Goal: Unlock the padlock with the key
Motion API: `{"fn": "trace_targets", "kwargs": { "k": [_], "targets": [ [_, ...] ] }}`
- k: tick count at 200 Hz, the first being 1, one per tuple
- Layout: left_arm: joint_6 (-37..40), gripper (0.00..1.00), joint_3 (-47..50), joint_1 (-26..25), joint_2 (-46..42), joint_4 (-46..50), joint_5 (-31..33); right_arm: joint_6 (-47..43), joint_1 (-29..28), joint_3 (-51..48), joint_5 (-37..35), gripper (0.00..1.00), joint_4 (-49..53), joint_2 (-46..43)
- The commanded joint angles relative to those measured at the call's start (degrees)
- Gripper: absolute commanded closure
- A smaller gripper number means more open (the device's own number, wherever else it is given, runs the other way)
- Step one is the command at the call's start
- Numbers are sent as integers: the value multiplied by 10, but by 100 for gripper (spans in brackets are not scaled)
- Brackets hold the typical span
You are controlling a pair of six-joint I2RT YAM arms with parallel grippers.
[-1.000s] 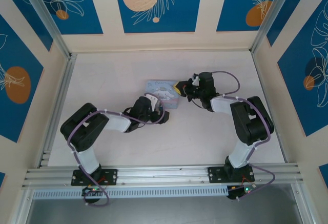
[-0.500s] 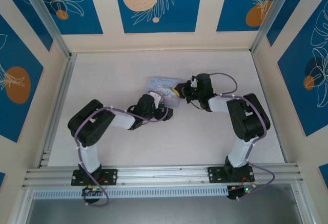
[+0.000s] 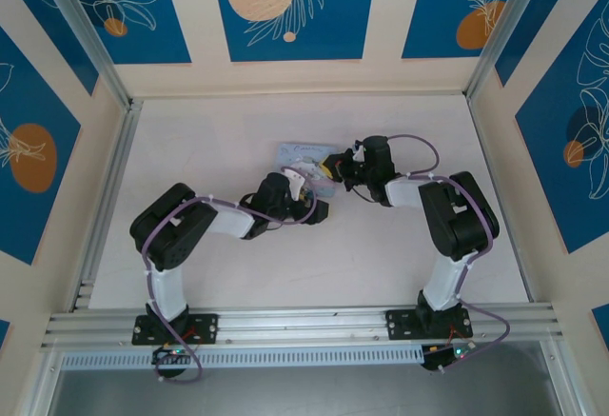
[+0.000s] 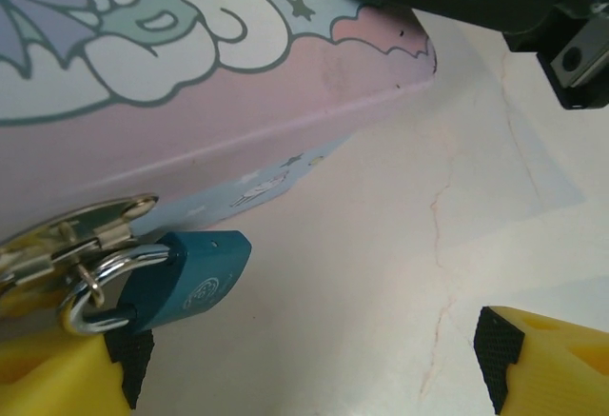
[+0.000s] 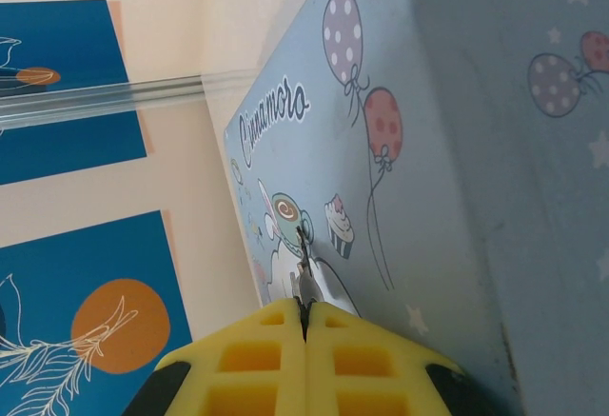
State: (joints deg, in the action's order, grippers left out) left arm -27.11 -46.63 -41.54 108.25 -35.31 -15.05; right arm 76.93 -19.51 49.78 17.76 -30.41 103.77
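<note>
Teal padlock [image 4: 190, 278]: you're bracketing it, left gripper [image 4: 314, 368] spread, likely to steady it.
Key [image 5: 303, 264]: you're pinching it, right gripper [image 5: 306, 319], tip forward.

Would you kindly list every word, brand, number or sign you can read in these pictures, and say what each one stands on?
"Cinnamoro": dark script lettering on the top of the pale blue tin box, in the right wrist view; any further letters cannot be made out.
Round stamped mark on the face of the padlock: too blurred to read.
No other text is legible.
</note>
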Motion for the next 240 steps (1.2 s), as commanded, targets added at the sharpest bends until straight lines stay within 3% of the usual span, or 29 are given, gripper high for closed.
{"fn": "trace_targets", "kwargs": {
  "k": [1, 103, 170, 240],
  "targets": [
    [-26, 11, -9, -7, 13, -48, -16, 4, -3, 10, -4, 100, 0, 10],
    [-138, 11, 40, -5, 44, -183, 63, 8, -3, 7, -4, 100, -5, 11],
    [-185, 12, 40, -6, 41, -246, 22, 5, -3, 7, -4, 100, -4, 13],
    [-242, 12, 51, -11, 49, -303, 45, 7, -4, 5, -4, 100, -6, 17]
  ]
}}
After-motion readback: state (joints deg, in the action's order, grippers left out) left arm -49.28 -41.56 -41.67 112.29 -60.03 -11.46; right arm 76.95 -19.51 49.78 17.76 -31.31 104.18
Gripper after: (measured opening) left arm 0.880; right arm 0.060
